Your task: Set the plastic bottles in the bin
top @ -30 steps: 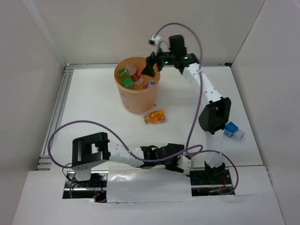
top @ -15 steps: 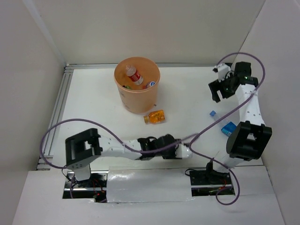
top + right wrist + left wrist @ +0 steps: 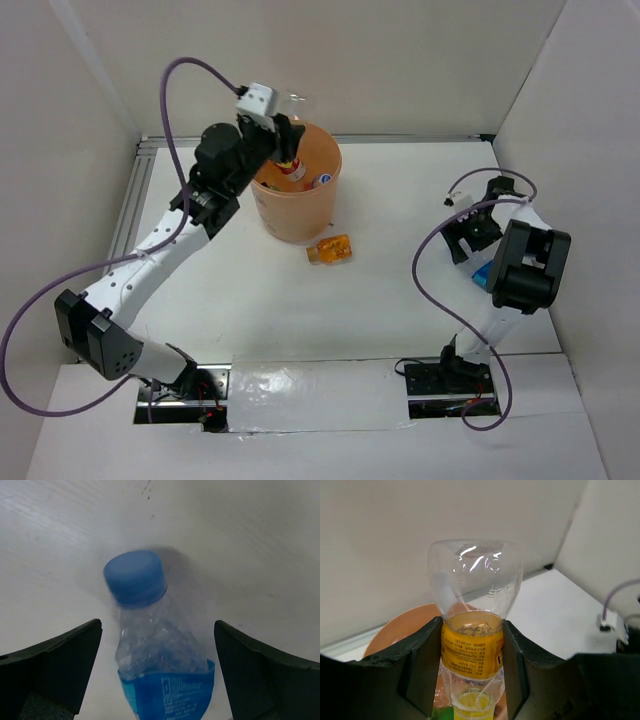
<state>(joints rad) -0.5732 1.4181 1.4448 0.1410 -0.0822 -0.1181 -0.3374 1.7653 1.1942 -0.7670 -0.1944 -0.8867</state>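
My left gripper point(image 3: 284, 138) hangs over the rim of the peach-orange bin point(image 3: 296, 216), shut on a clear yellow-labelled bottle point(image 3: 296, 103). In the left wrist view that bottle point(image 3: 472, 651) is pinched at its label between both fingers point(image 3: 422, 665), cap end down, with the bin point(image 3: 402, 630) below. A red-labelled bottle point(image 3: 290, 166) lies inside the bin. A short orange bottle point(image 3: 330, 249) lies on the table in front of the bin. My right gripper point(image 3: 157, 672) is open, its fingers point(image 3: 52, 667) astride a blue-capped, blue-labelled bottle point(image 3: 160, 652) lying on the table at the right point(image 3: 484, 272).
White walls enclose the table on three sides, and a metal rail point(image 3: 135, 215) runs along the left edge. The right arm's purple cable point(image 3: 430, 260) loops over the table beside the blue-labelled bottle. Foil tape point(image 3: 315, 385) covers the near edge between the arm bases.
The left arm swung from the near edge up to the bin, carrying the yellow-labelled bottle. The right arm left the bin and came down over the blue-labelled bottle at the right.
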